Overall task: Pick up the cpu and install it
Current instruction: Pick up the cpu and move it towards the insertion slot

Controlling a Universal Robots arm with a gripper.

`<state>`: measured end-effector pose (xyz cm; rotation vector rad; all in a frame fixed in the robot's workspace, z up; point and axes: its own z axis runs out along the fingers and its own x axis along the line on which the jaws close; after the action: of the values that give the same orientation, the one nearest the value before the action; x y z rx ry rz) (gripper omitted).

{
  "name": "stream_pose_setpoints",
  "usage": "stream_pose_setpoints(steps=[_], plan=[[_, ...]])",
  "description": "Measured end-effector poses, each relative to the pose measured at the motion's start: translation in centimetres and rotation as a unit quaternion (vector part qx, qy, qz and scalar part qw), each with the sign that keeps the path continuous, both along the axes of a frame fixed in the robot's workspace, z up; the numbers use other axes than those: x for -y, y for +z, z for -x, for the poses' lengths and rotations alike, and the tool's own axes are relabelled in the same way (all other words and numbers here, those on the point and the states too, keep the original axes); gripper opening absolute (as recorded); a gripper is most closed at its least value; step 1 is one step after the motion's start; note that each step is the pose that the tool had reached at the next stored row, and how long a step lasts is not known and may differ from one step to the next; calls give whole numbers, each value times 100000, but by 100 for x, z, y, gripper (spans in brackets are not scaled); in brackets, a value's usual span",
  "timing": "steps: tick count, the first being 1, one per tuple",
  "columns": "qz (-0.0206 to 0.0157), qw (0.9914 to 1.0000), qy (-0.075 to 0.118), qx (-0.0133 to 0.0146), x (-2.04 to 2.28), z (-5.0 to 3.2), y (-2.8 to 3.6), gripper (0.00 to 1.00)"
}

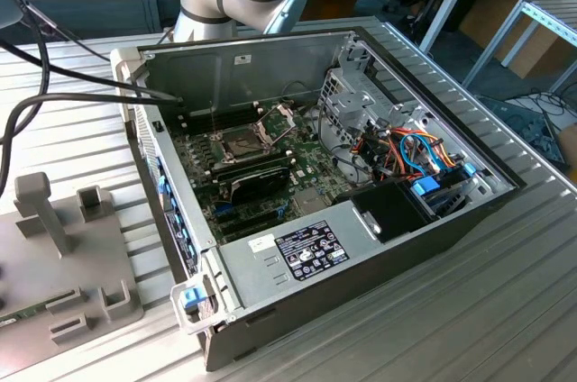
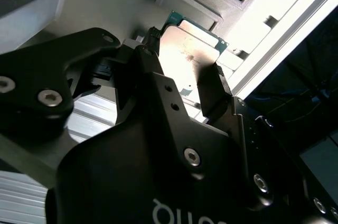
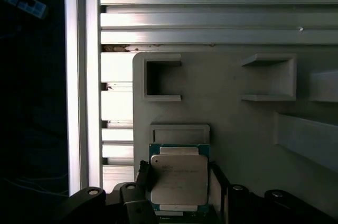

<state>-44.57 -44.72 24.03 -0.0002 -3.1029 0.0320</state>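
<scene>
Pinching the cpu by two opposite edges, the black fingers of the gripper close on it over a grey fixture plate, just beside a shallow rectangular recess. Whether the chip rests on the plate or is lifted cannot be told. Its silver top carries faint print, too small to read.

In the exterior view, going left to right, the fixture plate lies on the slatted metal worktop. Next is an open computer case. The motherboard socket inside it has its hinged frame raised. A white label and a black label sit on the power supply, both illegible. Orange and blue cables lie further right.
</scene>
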Motion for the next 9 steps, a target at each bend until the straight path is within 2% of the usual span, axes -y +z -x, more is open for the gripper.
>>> stream_pose_setpoints(steps=[6,9], plan=[[-5,100000,-1,6,0,0,91,54],[-6,100000,0,10,0,0,163,54]])
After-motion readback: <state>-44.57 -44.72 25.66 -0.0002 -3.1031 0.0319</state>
